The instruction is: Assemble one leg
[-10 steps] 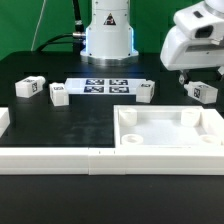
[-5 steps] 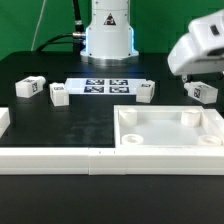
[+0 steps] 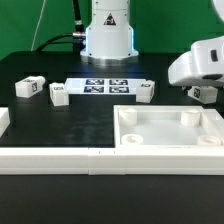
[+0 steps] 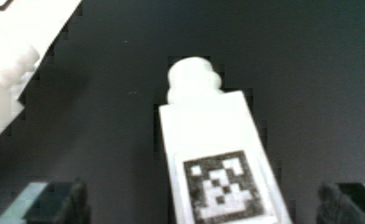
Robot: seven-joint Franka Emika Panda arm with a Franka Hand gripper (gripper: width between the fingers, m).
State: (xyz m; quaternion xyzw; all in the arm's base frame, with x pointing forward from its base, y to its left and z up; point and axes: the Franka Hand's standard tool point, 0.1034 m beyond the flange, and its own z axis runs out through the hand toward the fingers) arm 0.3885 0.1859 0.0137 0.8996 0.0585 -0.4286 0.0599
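Closest to the camera: long white rail (image 3: 60, 158) along the bottom of the frame, probably just there to stop parts sliding off. Right behind it, lower right, the tray (image 3: 165, 140), sockets up, presumably waiting for a peg.

Just past the tray's far edge, at the exterior view's right: the leg (image 3: 205, 93), lying flat on the black table (image 3: 90, 115), tag turned toward the wrist camera. Hanging right over it, the gripper (image 4: 202, 203), spread wide, one dark finger (image 4: 54, 200) on either side of the leg and touching nothing, going by the wrist view. Roughly lined up with the leg's length, peg (image 4: 193, 72) pointing away from the fingers. Looks like a setup for pinching the two long sides. So, not grabbed yet; guessing a short drop and a squeeze next. Slight skew between leg and fingers, so maybe a bit of twist on closing.

Further back, mid-frame: a spare leg (image 3: 146, 91) just beside the marker board (image 3: 105, 86), two more spare legs (image 3: 58, 95) toward the left edge, close together, just a narrow gap between them.

Farthest, top centre: the robot base (image 3: 108, 30) against green backdrop.
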